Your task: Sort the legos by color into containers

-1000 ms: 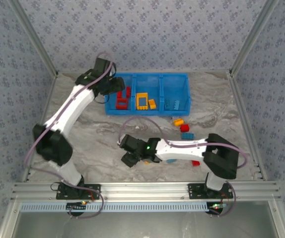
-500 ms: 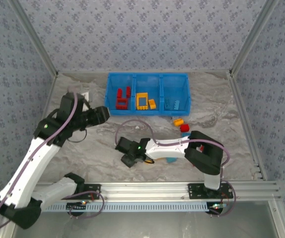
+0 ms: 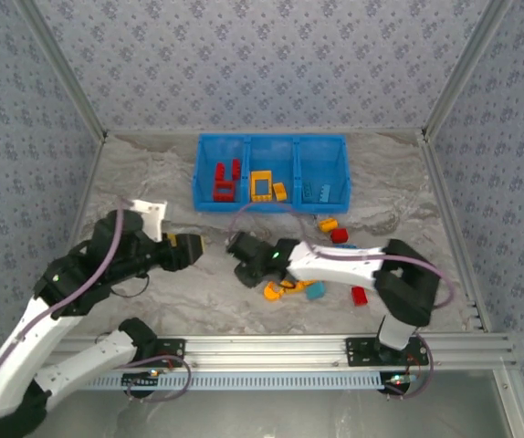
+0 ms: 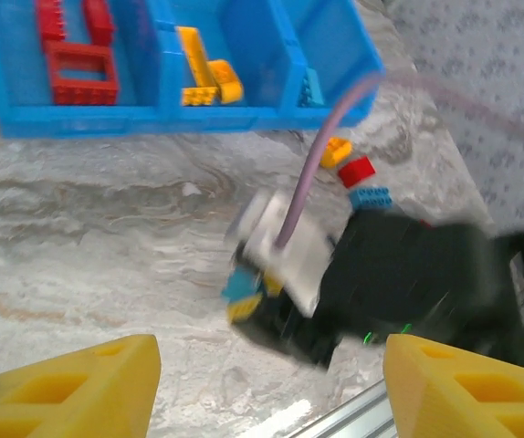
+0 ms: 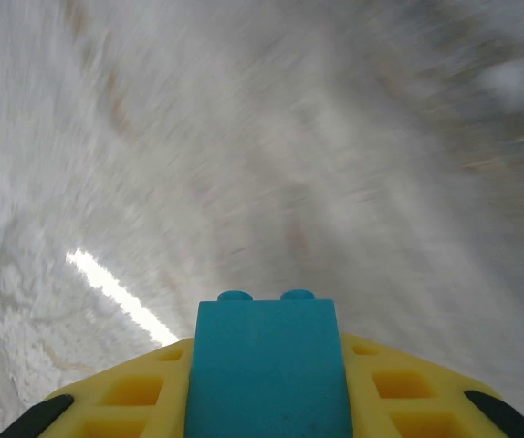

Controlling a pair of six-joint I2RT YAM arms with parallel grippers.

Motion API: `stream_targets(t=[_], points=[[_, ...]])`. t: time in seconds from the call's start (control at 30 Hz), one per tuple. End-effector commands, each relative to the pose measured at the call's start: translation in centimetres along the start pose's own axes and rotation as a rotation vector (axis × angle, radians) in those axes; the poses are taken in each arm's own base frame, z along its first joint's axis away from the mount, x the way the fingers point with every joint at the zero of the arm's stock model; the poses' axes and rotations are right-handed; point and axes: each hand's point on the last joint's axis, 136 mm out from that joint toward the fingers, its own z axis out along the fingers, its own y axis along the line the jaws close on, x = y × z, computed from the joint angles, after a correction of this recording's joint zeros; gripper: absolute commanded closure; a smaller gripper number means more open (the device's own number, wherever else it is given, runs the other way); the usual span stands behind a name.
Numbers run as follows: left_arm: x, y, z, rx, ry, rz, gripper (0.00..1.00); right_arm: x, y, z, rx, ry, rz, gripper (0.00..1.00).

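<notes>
Swung back from the blue bin (image 3: 271, 205), my left pincer (image 3: 193, 248) hangs released over the counter (image 3: 152, 182); my right pincer (image 3: 242, 263) grasps a teal brick (image 5: 264, 365), loose legos (image 3: 289, 289) nearby.

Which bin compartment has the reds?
The left compartment: red bricks. Middle compartment holds yellow-orange bricks, right compartment blue bricks.

The right arm (image 3: 335, 265), with the right gripper (image 3: 242, 265) closed on a teal brick (image 5: 264, 351), is stretching across the middle of the table (image 3: 152, 182) and barring the straight path of the left gripper (image 3: 196, 248) to the loose legos (image 3: 340, 235) before the blue bin (image 3: 271, 206), while bare table left of the bin is leaving room.
</notes>
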Motion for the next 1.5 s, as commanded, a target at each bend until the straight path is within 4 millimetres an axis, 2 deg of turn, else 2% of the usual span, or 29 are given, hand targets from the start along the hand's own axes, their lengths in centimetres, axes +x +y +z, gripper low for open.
stream_targets(t=[0.0, 0.07, 0.2, 0.3, 0.43, 0.6, 0.7, 0.93, 1.03, 1.13, 1.2, 1.3, 1.37, 1.47], points=[[-2.5, -3.8, 2.7, -0.075, -0.094, 0.177, 0.34, -1.3, -7.0, -3.8, 0.099, -0.044, 0.172, 0.65], [-3.3, -6.9, 4.2, -0.124, -0.145, 0.285, 0.34, -1.7, -11.1, -4.9, 0.151, -0.059, 0.252, 0.65], [-4.6, -13.1, 7.4, -0.097, -0.241, 0.356, 0.35, -2.8, -19.6, -6.2, 0.252, -0.084, 0.438, 0.65], [-4.5, -16.2, 9.9, -0.087, -0.247, 0.378, 0.34, -4.7, -24.6, -6.2, 0.277, -0.101, 0.528, 0.65], [-3.8, -18.6, 12.2, -0.079, -0.234, 0.396, 0.34, -6.7, -28.5, -3.7, 0.296, -0.069, 0.554, 0.66], [-2.3, -19.8, 13.3, -0.112, -0.232, 0.450, 0.34, -6.8, -32.3, -0.5, 0.331, 0.000, 0.597, 0.66], [-1.5, -19.8, 13.8, -0.123, -0.226, 0.453, 0.33, -7.1, -33.9, 0.8, 0.336, 0.016, 0.621, 0.66], [-0.1, -20.1, 14.9, -0.124, -0.191, 0.462, 0.33, -7.1, -34.5, 4.1, 0.303, 0.072, 0.627, 0.64], [0.4, -19.7, 15.2, -0.141, -0.172, 0.470, 0.33, -6.7, -34.8, 5.1, 0.304, 0.098, 0.634, 0.59], [1.3, -19.0, 15.6, -0.164, -0.132, 0.460, 0.32, -6.6, -34.9, 5.3, 0.302, 0.101, 0.638, 0.53], [2.0, -18.4, 15.9, -0.172, -0.105, 0.443, 0.32, -6.8, -34.8, 4.9, 0.300, 0.093, 0.637, 0.48], [2.9, -17.5, 15.9, -0.176, -0.079, 0.410, 0.33, -7.9, -34.6, 3.3, 0.303, 0.050, 0.626, 0.44], [3.4, -16.9, 15.7, -0.179, -0.070, 0.395, 0.33, -9.1, -34.4, 1.3, 0.307, -0.001, 0.616, 0.44], [4.5, -15.4, 15.4, -0.190, -0.037, 0.388, 0.34, -11.4, -33.4, -2.9, 0.309, -0.100, 0.585, 0.48]])
